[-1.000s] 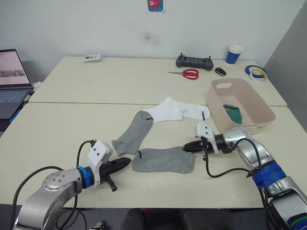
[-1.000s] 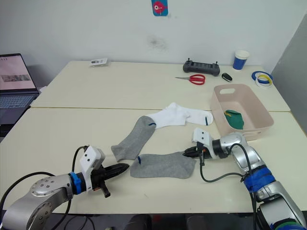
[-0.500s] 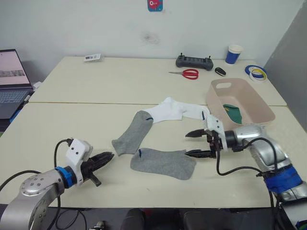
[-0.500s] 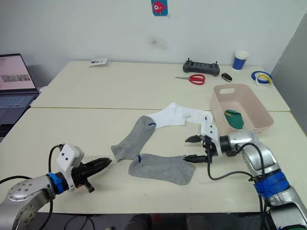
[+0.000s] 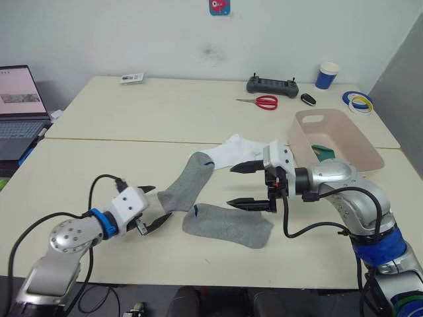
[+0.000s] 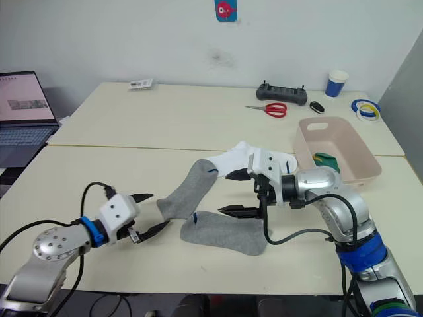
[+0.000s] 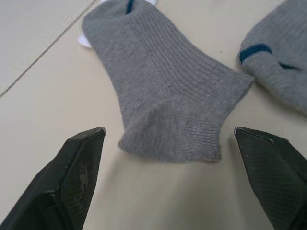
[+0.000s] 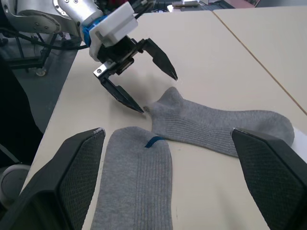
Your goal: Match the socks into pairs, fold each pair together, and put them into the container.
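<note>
Two grey socks lie near the table's front: one slanted (image 5: 188,181), one flat (image 5: 228,224) with a blue mark at its toe. Behind them lie white socks (image 5: 238,150). A dark green sock (image 5: 324,152) sits inside the pink-beige container (image 5: 367,148) at the right. My left gripper (image 5: 154,206) is open, its fingers straddling the cuff end of the slanted grey sock (image 7: 168,105) without touching it. My right gripper (image 5: 231,186) is open well above the flat grey sock, holding nothing. The right wrist view shows both grey socks and the left gripper (image 8: 158,93).
A laptop (image 5: 20,99) stands at the far left edge. Along the back are a label (image 5: 133,78), red scissors (image 5: 261,102), a black controller (image 5: 269,84), a key fob (image 5: 308,99), a blue cup (image 5: 326,74) and tape rolls (image 5: 357,100).
Both grippers went from shut to open. The left gripper moved up to the slanted grey sock's cuff. The right gripper rose and shifted left over the flat grey sock.
</note>
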Motion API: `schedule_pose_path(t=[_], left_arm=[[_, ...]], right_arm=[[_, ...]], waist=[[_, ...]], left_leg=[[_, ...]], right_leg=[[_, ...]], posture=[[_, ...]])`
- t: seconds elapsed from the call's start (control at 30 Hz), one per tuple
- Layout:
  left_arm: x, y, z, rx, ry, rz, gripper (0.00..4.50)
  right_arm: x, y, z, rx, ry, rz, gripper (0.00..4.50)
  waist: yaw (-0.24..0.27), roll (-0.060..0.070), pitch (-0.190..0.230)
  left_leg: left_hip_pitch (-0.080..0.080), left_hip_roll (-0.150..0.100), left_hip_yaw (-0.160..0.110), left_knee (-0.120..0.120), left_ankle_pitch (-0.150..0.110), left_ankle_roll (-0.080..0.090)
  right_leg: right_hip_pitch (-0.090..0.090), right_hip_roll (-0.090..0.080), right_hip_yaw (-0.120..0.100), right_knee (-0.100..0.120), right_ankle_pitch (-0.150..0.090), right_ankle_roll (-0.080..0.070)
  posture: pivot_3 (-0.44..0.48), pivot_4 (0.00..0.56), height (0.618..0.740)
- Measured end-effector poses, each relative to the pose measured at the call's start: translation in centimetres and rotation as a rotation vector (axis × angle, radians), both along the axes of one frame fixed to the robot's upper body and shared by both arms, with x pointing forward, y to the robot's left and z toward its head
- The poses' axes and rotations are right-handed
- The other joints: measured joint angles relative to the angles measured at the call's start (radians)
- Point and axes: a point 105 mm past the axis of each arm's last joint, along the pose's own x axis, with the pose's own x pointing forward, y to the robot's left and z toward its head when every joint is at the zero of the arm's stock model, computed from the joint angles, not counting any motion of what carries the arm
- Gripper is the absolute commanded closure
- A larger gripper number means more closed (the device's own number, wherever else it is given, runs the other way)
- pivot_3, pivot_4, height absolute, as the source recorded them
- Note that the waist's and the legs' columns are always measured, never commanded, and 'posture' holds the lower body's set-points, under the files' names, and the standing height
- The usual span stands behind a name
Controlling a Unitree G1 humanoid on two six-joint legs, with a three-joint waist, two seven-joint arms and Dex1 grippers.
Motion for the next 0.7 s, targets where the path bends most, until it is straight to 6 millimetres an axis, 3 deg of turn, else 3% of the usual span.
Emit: schedule_pose_path(t=[0.1, 0.47, 0.5, 0.7], left_arm=[[0.4, -0.3, 0.0, 0.039, -0.007, -0.039, 0.67], [1.0, -0.7, -1.1, 0.053, 0.053, -0.083, 4.24], [1.1, -0.8, -1.1, 0.035, 0.067, -0.075, 4.45], [1.8, -0.1, -1.0, -0.136, 0.136, 0.072, 4.45]], right_arm=[[0.1, -0.3, -0.4, -0.009, 0.008, -0.019, 0.00], [0.3, -0.5, -0.3, -0.007, -0.007, -0.034, 0.00], [0.3, -0.5, -0.3, -0.007, -0.007, -0.035, 0.00], [0.4, -0.4, 0.1, -0.006, -0.020, -0.037, 0.00]], waist=[[0.000, 0.000, 0.000], [-0.001, 0.001, 0.000], [-0.001, 0.001, 0.000], [-0.002, 0.001, 0.000]], left_leg=[[0.000, 0.000, -0.001, 0.000, 0.000, 0.000], [0.003, 0.001, -0.001, 0.000, 0.000, 0.000], [0.003, 0.001, 0.000, 0.000, 0.000, 0.000], [0.002, 0.001, -0.001, 0.000, 0.000, 0.000]], right_leg=[[0.000, 0.000, 0.000, 0.001, 0.000, 0.000], [0.001, 0.001, 0.000, 0.003, 0.001, 0.000], [0.001, 0.001, 0.000, 0.003, 0.001, 0.000], [0.001, 0.001, -0.001, 0.003, 0.001, 0.000]], posture=[[0.000, 0.150, 0.740], [0.000, 0.150, 0.740], [0.000, 0.150, 0.740], [0.000, 0.150, 0.740]])
